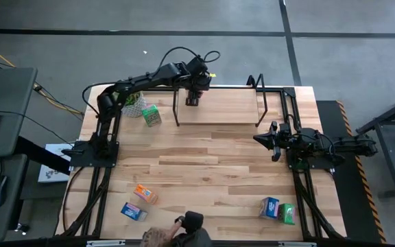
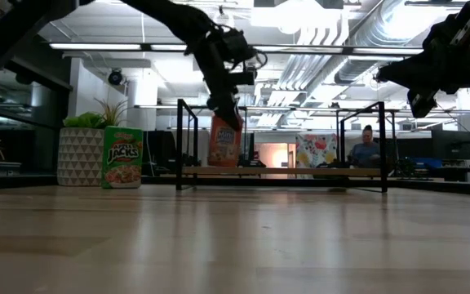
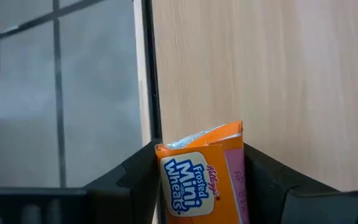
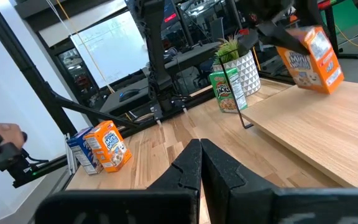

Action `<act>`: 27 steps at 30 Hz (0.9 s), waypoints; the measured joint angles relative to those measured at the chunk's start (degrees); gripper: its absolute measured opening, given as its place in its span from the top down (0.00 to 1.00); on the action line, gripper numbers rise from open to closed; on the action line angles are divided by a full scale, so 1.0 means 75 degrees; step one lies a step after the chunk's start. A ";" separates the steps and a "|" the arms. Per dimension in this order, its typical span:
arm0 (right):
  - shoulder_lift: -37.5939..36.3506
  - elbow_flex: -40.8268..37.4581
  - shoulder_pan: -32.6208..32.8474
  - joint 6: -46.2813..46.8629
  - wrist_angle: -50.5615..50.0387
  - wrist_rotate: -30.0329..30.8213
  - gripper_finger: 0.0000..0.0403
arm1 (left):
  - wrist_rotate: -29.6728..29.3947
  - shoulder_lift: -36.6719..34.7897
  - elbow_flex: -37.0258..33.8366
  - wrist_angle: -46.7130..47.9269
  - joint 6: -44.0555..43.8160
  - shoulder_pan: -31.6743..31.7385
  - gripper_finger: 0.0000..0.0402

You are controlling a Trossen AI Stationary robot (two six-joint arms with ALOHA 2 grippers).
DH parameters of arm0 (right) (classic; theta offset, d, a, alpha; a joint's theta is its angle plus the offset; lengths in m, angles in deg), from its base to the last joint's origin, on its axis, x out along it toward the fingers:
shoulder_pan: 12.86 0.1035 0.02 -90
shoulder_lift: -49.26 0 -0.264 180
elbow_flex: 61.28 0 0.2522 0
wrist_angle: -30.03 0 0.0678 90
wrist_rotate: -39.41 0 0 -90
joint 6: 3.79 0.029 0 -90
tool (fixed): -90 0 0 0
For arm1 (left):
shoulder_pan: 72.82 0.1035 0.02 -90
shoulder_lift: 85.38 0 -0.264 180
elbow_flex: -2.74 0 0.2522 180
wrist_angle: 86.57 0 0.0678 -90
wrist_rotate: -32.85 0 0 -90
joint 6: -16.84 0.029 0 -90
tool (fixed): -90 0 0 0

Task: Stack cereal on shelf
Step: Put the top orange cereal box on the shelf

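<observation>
Orange cardboard showed between the fingers of the left gripper, which hung over the left end of the shelf at the far edge of the wooden table.

Starting at the left of the high view, a potted plant stood at the table's far left corner, with a green cereal box just beside it, upright in the low view. Nearer the front edge on that side lay an orange box and a blue box, close together.

Moving right, the left arm reached across from its base to the shelf. Its jaws stood partly apart, closed on the held orange box, a Frosted Mini-Wheats pack; in the left wrist view the box sat squarely between the two dark fingers, its top flap slightly crumpled. From the low view the box was tilted a little, its bottom edge at or just above the pale shelf board; whether it touched could not be told.

At the front edge in the middle, a person's hand rested beside a dark object.

Further right, the right gripper waited above the table, just in front of the shelf's right end frame, its fingers pressed together and holding nothing. Near the front right corner lay another blue box and another green box, side by side.
</observation>
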 joint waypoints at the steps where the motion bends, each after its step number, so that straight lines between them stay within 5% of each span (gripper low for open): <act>1: 0.0000 0.0000 0.0001 0.0000 0.0000 0.0000 1.00 | 0.0033 0.0026 0.0010 -0.0073 -0.0050 0.0044 0.57; 15: 0.0000 0.0002 0.0000 0.0000 0.0000 -0.0001 1.00 | -0.0074 0.0085 0.0020 -0.0037 0.0071 0.0174 0.56; 27: 0.0000 0.0002 0.0003 0.0000 0.0000 -0.0003 1.00 | -0.0707 0.0121 -0.0017 0.0054 0.0151 0.0173 0.40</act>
